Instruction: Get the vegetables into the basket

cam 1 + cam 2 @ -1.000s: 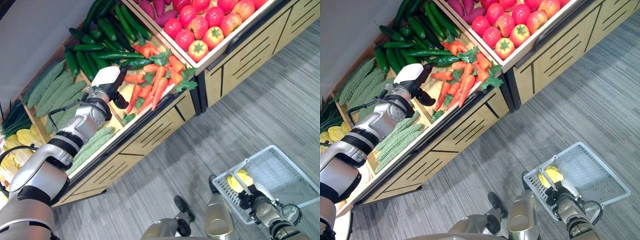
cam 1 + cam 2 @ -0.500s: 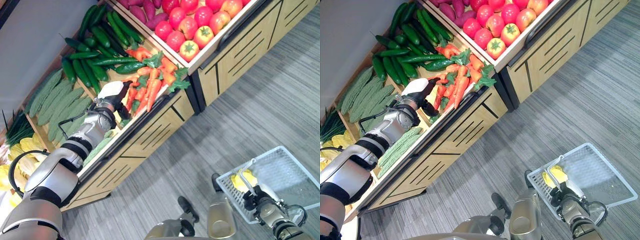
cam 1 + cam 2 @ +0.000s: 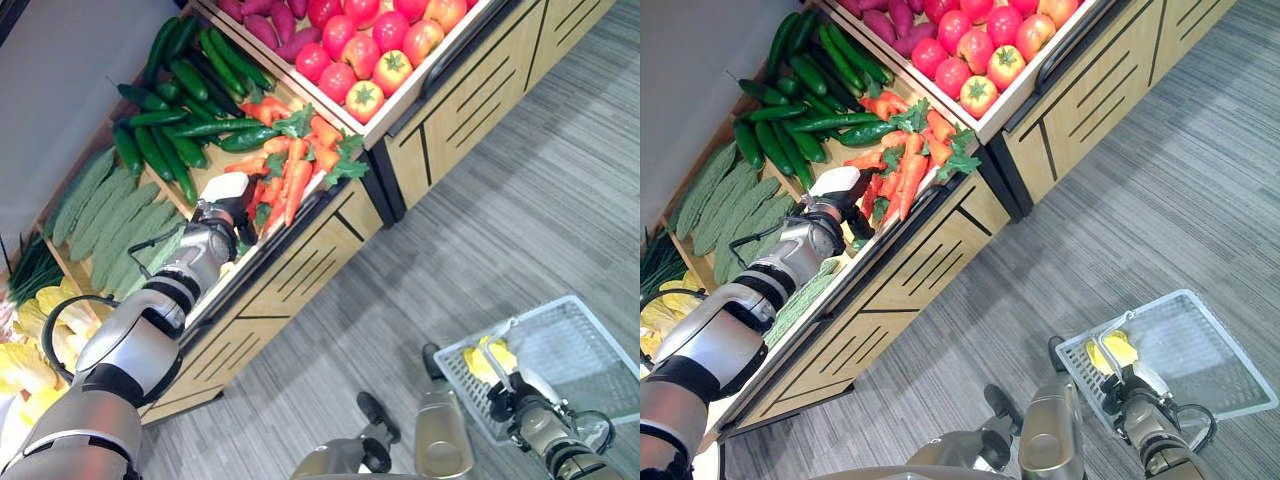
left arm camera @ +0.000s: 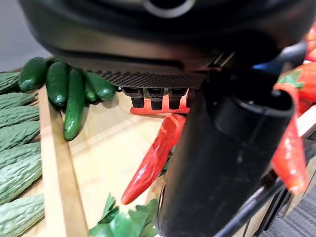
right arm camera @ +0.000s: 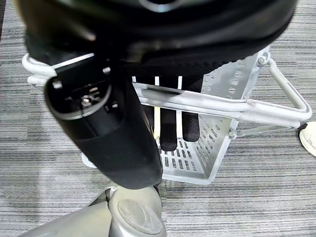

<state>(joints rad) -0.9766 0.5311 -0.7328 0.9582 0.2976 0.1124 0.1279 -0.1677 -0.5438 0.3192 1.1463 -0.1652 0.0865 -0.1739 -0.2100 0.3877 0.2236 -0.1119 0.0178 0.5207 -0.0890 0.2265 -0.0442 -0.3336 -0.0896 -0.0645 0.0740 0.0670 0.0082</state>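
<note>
Orange carrots (image 3: 295,170) with green tops lie heaped in a wooden shelf bin. My left hand (image 3: 228,200), with its white cover, rests at the left edge of that heap. In the left wrist view one carrot (image 4: 150,160) lies just past that hand (image 4: 222,148). At the lower right, my right hand (image 3: 510,400) is shut on the handle (image 5: 207,104) of a white mesh basket (image 3: 600,350), and its fingers (image 5: 168,128) curl round the bar. A yellow vegetable (image 3: 492,358) lies inside the basket near the hand.
Cucumbers (image 3: 180,130) and bitter gourds (image 3: 110,215) fill the bins left of the carrots, split by a wooden divider (image 4: 57,168). Tomatoes (image 3: 365,60) and sweet potatoes (image 3: 270,22) lie further right. Grey striped floor (image 3: 480,230) stretches between shelf and basket.
The camera has shifted. My left hand has come down from above the bin to the left edge of the carrot heap. The right hand and basket hold as before.
</note>
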